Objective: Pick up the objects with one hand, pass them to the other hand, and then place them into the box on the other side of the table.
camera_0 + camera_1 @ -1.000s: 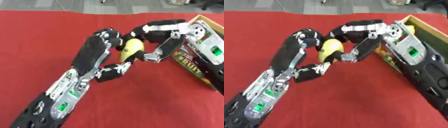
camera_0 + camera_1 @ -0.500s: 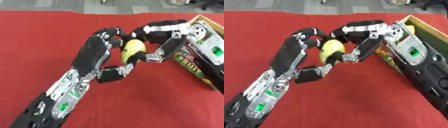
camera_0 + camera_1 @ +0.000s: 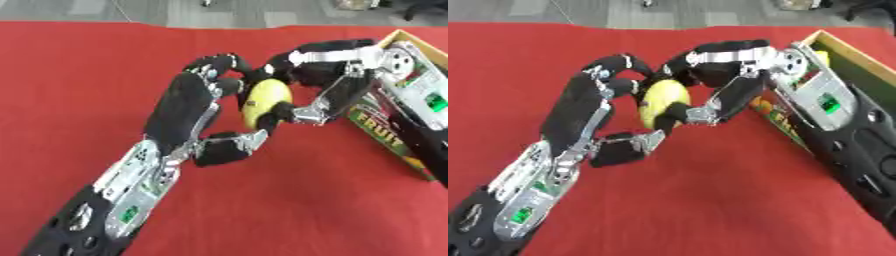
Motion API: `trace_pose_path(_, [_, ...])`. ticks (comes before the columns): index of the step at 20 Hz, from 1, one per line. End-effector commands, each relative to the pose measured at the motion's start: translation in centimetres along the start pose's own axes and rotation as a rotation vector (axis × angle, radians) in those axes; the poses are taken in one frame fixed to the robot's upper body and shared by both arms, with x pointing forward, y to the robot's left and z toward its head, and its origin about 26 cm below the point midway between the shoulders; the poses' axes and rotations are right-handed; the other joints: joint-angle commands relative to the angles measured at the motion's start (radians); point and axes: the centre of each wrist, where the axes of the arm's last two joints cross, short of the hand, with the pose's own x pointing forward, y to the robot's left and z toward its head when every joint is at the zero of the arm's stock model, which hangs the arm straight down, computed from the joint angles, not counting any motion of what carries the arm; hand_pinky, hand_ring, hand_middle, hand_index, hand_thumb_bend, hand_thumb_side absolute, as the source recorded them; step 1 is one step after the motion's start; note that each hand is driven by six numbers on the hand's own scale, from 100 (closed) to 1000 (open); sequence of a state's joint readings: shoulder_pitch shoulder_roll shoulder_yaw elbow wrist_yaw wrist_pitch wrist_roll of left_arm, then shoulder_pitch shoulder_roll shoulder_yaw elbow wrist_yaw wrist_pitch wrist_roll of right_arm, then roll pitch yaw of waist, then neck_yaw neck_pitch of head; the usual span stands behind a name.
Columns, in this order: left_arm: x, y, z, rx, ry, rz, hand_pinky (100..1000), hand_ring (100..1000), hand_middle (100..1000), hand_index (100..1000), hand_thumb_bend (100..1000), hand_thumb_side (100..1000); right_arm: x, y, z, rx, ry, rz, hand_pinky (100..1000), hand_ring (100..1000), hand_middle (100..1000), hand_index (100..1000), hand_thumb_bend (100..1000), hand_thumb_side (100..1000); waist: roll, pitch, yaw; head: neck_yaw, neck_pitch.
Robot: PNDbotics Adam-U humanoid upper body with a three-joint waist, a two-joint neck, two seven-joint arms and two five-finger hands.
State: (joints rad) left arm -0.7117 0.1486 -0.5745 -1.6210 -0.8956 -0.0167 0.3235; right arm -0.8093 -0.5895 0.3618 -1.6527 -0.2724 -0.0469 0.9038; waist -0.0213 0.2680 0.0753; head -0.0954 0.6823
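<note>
left eye view: yellow fruit (image 3: 264, 100) upright, long axis slightly tilted, between robot hands

Red table cover (image 3: 79, 75) matt cloth; yellow fruit (image 3: 264, 100) smooth, slightly glossy; box (image 3: 389, 142) printed cardboard.

Yellow lemon (image 3: 263, 98) held upright between both hands, beside box (image 3: 395, 134).

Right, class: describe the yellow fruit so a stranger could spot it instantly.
Start at the red tablecloth, then find where the two black robot hands meet left of the fruit box. The lemon sits between the left hand and right hand: the only smooth yellow oval there.
</note>
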Motion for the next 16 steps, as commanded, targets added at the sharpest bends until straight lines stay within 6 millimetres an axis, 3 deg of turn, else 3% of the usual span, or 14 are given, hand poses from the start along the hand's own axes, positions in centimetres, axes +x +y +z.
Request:
trace_pose_path(1, [-0.4,0.6,-0.2,0.049,0.031,-0.016,716,686,615,880,871,401,1.6,-0.5,0.1,0.007,-0.038,0.045,888,1000,636,587,100,222,0.001,-0.015,-0.001,-0.003,-0.013])
trace_pose_path(7, [-0.6,1.1,0.5,0.122,0.057,-0.025,707,687,615,914,884,334,1.5,-0.6,0.6,-0.002,-0.027,0.049,887,1000,636,586,100,221,0.004,-0.016,-0.002,-0.007,-0.011])
trace_pose_path(16, [-1.5,2.3,2.6,0.177,0.077,-0.013,698,677,603,908,891,341,1.5,-1.1,1.7,-0.019,-0.021,0.060,886,1000,633,583,100,220,0.009,-0.020,0.002,-0.030,-0.008])
